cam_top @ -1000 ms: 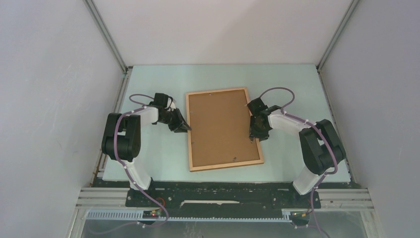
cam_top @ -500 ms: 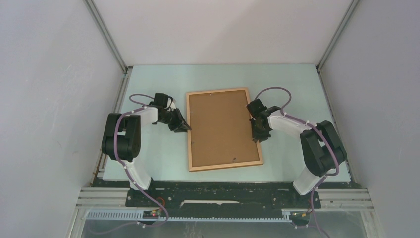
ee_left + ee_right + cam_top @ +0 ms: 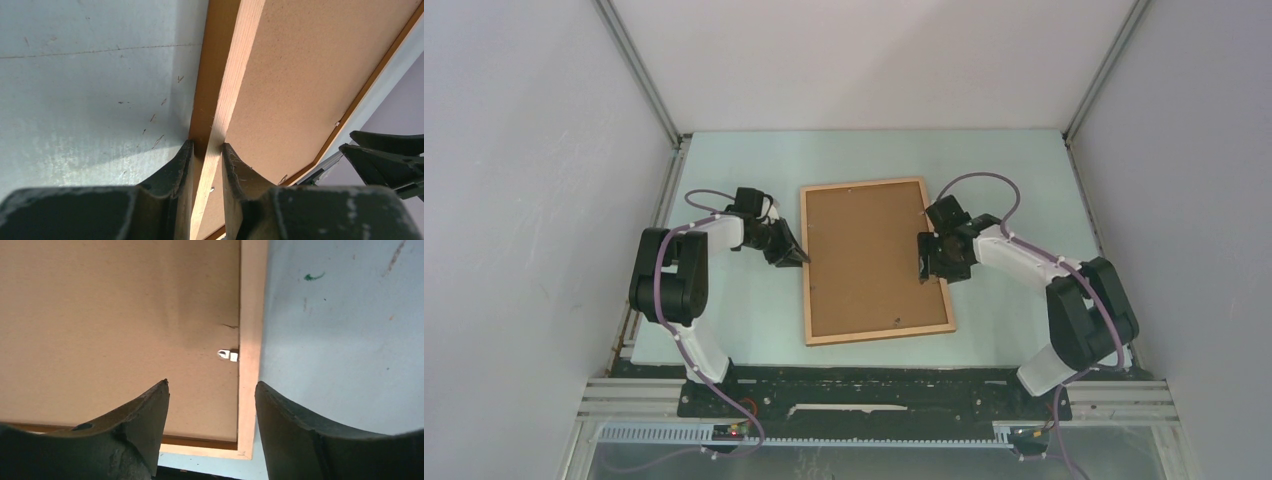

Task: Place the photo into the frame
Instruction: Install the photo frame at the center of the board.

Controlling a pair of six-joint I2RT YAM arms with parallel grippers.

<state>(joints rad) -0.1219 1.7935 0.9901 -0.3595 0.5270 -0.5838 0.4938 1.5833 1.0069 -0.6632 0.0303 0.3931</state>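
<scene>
A thin light-brown wooden picture frame point(image 3: 874, 260) lies back-up on the pale green desk point(image 3: 744, 320), its brown fibreboard panel showing. The left fingers point(image 3: 175, 170) stand narrow, pinching one side rail between them. The right fingers point(image 3: 150, 410) are spread wide over the opposite rail, a small metal tab point(image 3: 228, 355) just ahead of the gap between them.

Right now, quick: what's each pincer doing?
Left pincer: closed on the edge of the thin light-brown wooden picture frame.
Right pincer: open, holding nothing, over that frame's opposite edge.
</scene>
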